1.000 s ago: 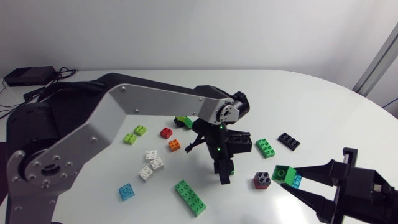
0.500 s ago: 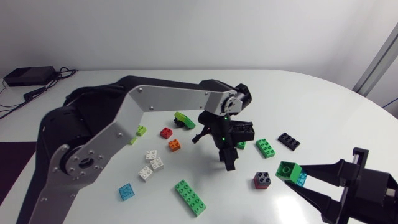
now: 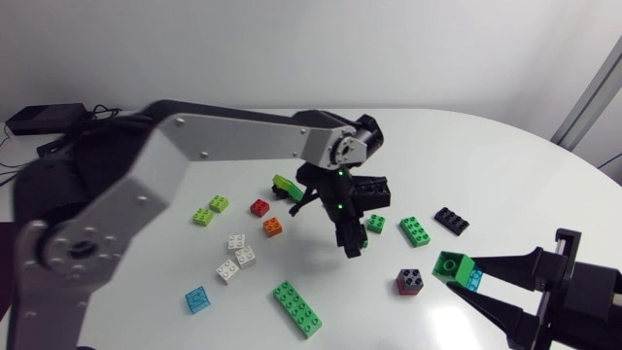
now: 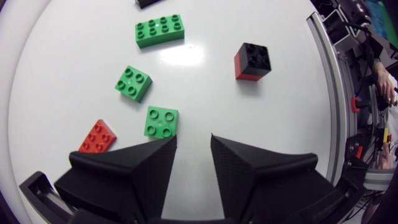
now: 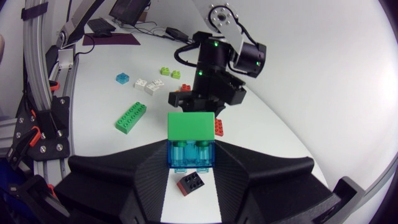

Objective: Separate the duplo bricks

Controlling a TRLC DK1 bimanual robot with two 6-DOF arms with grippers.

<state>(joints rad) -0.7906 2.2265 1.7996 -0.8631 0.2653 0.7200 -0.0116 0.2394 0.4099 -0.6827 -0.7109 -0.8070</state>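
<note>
Being pinched by the right gripper (image 5: 191, 163) is a translucent blue brick (image 5: 189, 152) topped by a green plastic brick (image 5: 191, 127); fingers of the left gripper (image 4: 193, 139) are spread

The head camera is fixed above and looks obliquely down on the whole white oval surface (image 3: 505, 165), with the silver-grey left arm (image 3: 233, 146) entering at its left. The left wrist camera hangs close over the surface, facing almost straight down past its matte black wedge-fingered left tool (image 4: 193, 140). The right wrist camera looks low across the surface towards the left arm, over the right tool (image 5: 191, 158) clamping a green-on-blue plastic brick pair (image 5: 191, 140). All three views share the small black-and-red plastic brick (image 3: 410, 282).
</note>
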